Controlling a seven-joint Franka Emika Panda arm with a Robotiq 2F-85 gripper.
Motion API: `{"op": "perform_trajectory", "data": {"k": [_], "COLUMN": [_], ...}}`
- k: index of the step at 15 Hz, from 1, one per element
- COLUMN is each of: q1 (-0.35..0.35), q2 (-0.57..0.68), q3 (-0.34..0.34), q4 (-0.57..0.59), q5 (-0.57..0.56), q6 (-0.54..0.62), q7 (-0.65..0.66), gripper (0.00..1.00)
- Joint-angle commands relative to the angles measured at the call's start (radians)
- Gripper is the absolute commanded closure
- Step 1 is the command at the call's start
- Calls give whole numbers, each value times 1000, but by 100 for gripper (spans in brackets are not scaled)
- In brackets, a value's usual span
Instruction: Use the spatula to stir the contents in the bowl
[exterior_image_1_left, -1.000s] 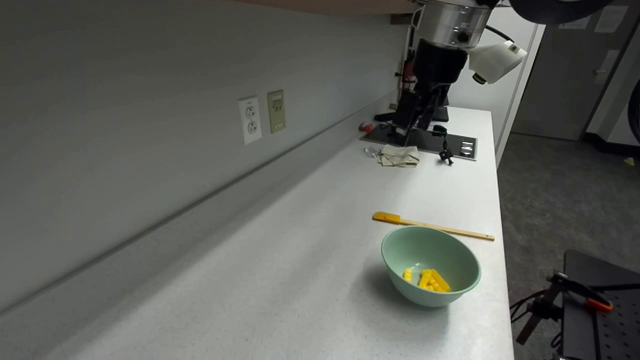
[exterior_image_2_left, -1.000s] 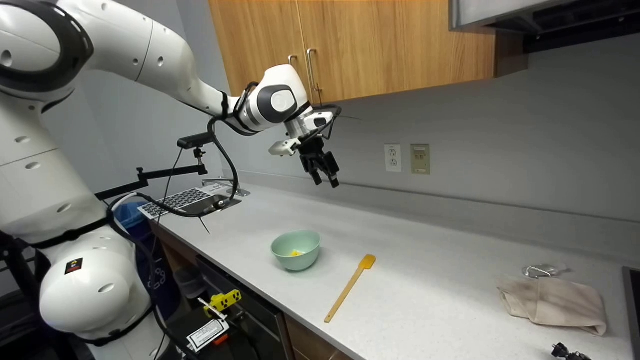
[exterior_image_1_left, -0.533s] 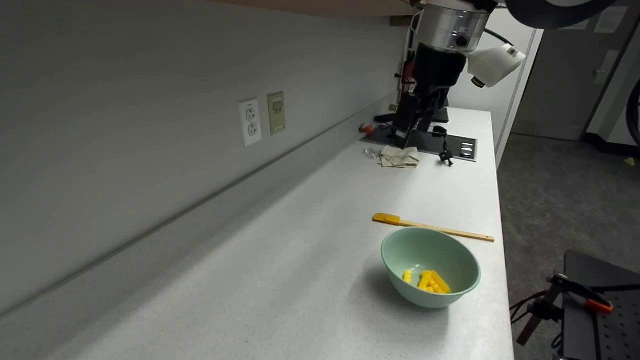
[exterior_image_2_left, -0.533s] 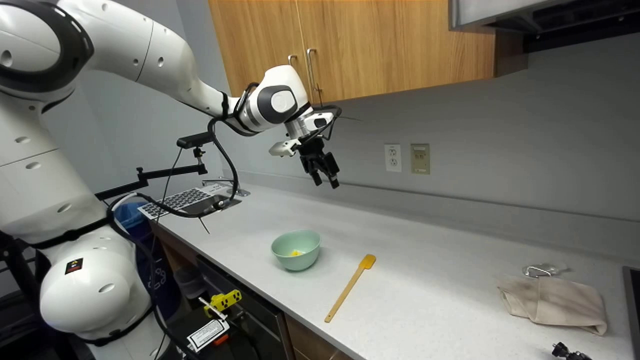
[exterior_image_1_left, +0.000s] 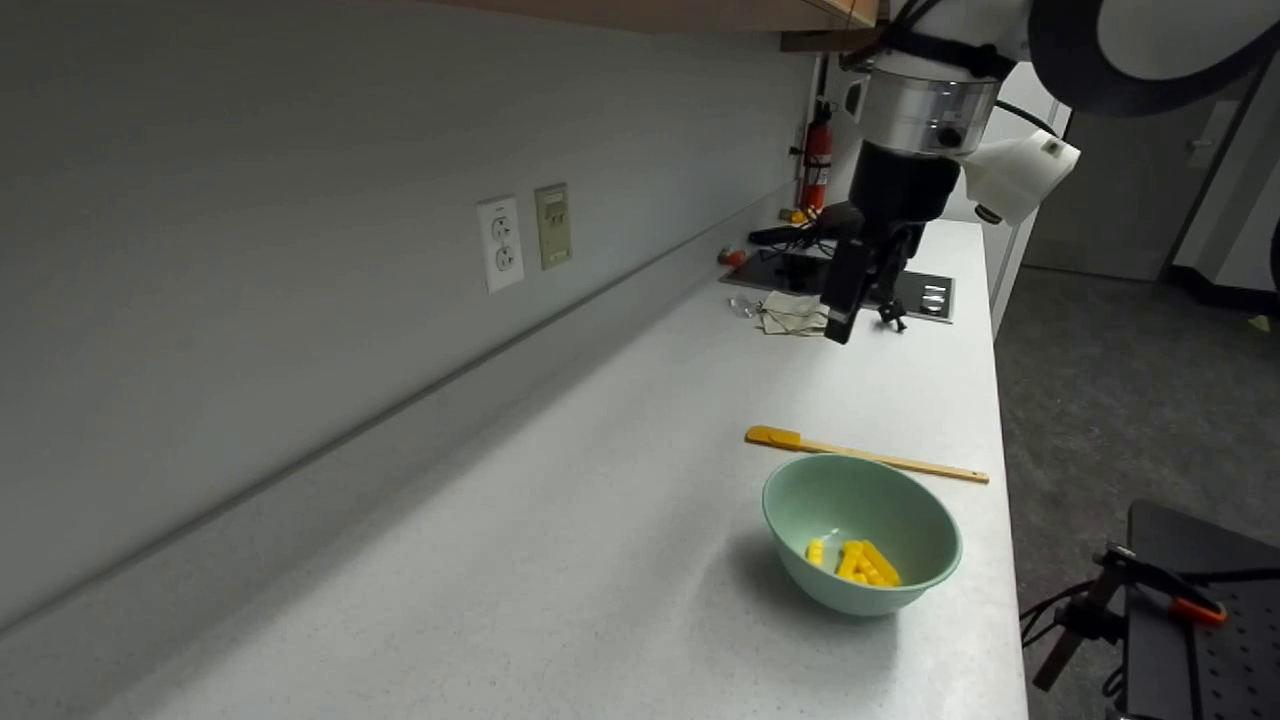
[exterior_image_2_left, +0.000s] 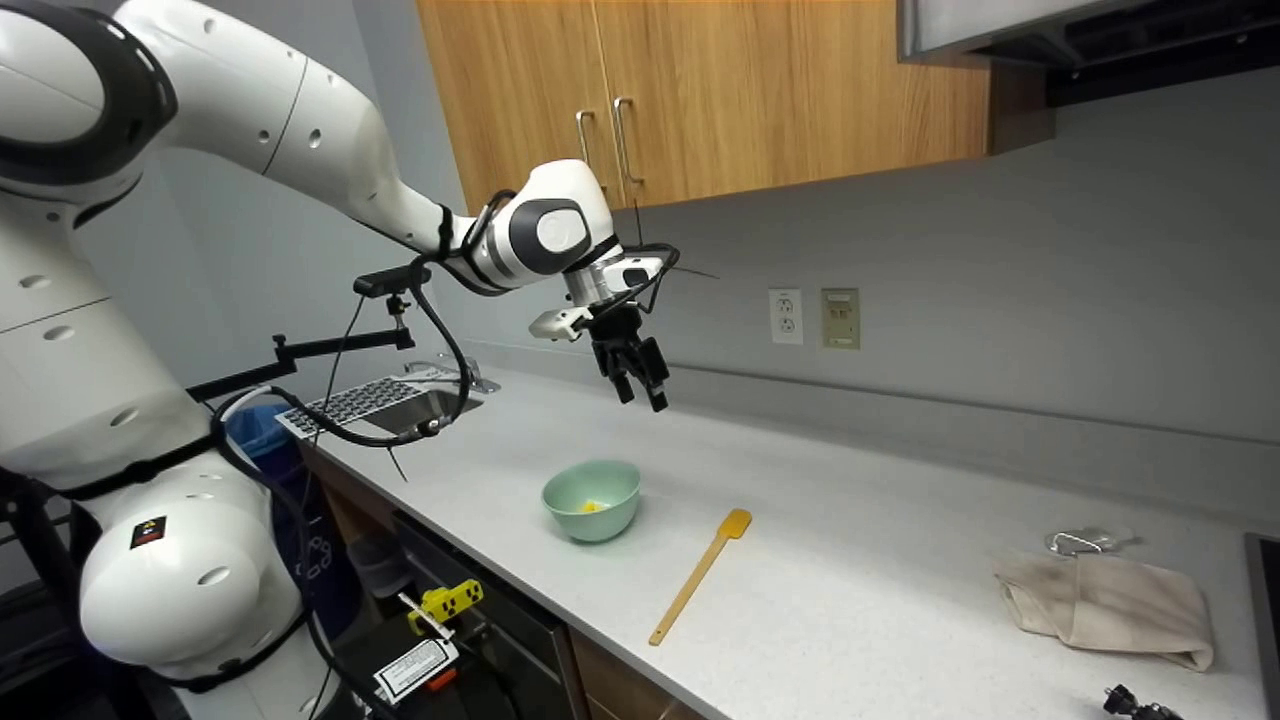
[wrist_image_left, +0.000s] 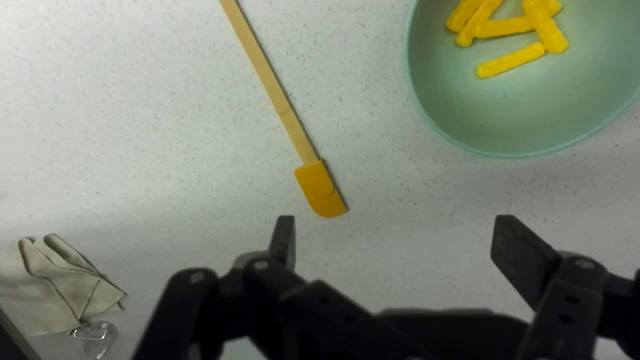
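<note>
So, the mint-green bowl (wrist_image_left: 540, 115) stands upright on the speckled white counter (exterior_image_1_left: 500, 600) and holds several yellow sticks (wrist_image_left: 505, 27), some lying across others. Near it, not touching, the spatula (wrist_image_left: 286, 112) lies flat on the counter. In an exterior view my white arm (exterior_image_2_left: 330, 130) reaches out over the counter and bends down at the wrist, my claw (wrist_image_left: 396, 230) hanging at a tilt well above the surface. My fingers (wrist_image_left: 520, 257) stand wide apart, and I have hold of nothing.

The wrist view cuts the bowl off at the top and right, some of the sticks with it, and the spatula's handle runs out at the top edge. In an exterior view the bowl's near wall leaves only a dab of the sticks (exterior_image_2_left: 592, 507) in sight. In an exterior view my claw covers part of the black cooktop (exterior_image_1_left: 775, 272) and an edge of the folded cloth (exterior_image_1_left: 790, 302). Beside that cloth, I can make out a small clear thing (wrist_image_left: 95, 340).
</note>
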Motion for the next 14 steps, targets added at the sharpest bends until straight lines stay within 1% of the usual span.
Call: {"op": "perform_trajectory", "data": {"k": [1, 4, 7, 8, 9, 11, 14], "q1": [17, 10, -3, -9, -2, -8, -8], "q2": [-102, -160, -204, -213, -156, -176, -184], "q3": [-31, -49, -87, -96, -74, -91, -92], "q4": [-114, -183, -257, -271, -214, -244, -252], "q5": [5, 7, 1, -6, 0, 1, 2], "q6": [-14, -5, 16, 6, -2, -2, -2], "q7": [-21, -47, -112, -122, -74, -98, -100], "gripper": [0, 0, 0, 0, 0, 0, 0]}}
